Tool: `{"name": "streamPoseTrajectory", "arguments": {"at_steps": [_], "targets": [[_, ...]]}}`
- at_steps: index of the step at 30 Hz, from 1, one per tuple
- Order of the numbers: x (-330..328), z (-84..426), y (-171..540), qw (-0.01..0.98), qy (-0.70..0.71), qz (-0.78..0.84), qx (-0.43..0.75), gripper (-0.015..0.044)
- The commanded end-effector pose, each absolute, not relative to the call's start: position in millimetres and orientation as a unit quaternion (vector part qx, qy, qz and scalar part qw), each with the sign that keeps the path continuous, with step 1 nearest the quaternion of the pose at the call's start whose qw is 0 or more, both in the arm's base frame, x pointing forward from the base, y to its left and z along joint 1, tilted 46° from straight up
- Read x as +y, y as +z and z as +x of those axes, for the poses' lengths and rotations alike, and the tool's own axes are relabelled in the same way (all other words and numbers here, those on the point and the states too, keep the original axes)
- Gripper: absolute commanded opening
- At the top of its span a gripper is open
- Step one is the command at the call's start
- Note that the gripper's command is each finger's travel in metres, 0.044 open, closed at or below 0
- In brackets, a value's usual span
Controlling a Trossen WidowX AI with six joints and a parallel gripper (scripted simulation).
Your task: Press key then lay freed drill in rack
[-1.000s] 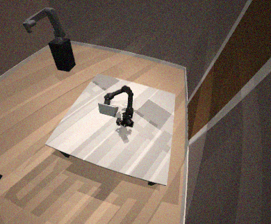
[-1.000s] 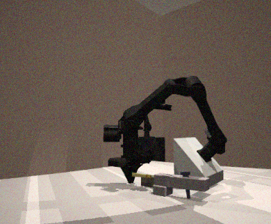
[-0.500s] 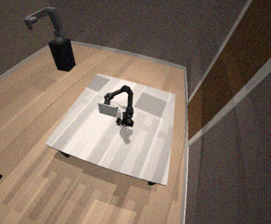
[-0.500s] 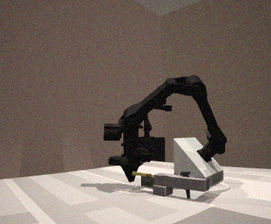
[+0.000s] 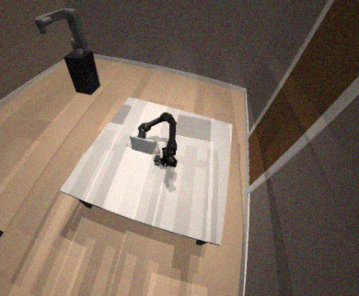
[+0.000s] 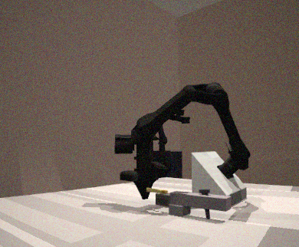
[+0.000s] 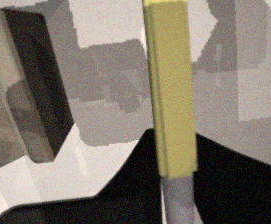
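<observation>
My gripper [image 6: 145, 195] [image 7: 163, 134] points down and is shut on the drill. The drill [image 6: 156, 190] [image 7: 173, 90] is a yellow bar with a grey shank, and lies roughly level across the fingers. Its right end shows at the top of a small dark block [image 6: 162, 199]; contact cannot be told. In the wrist view it is apart from the dark-sided block [image 7: 44, 90]. A dark piece that looks like the key [image 6: 205, 192] sits on the long grey bar [image 6: 211, 202], with a dark prong below it. Which grey block is the rack cannot be told.
A sloped pale panel [image 5: 144, 144] [image 6: 204, 169] stands behind the grey bar, close to the arm's base. A low grey block [image 6: 179, 209] sits under the bar's left end. Another arm [image 5: 75, 28] stands on a black pedestal [image 5: 83, 71] beyond the table [image 5: 121, 193].
</observation>
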State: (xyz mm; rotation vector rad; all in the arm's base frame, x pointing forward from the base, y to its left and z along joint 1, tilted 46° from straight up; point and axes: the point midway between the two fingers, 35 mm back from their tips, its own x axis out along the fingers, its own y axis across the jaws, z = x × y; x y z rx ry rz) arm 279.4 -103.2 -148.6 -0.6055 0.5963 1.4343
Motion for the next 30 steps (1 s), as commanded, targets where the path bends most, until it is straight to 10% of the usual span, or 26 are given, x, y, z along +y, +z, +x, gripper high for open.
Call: {"name": "streamPoseTrajectory", "arguments": {"at_steps": [1,30], "targets": [[-105.8,279.2,-146.4,0.671,0.637,-0.271,0.265,0.0000],[-111.8,279.2,-138.0,0.671,0.637,-0.271,0.265,0.0000]]}}
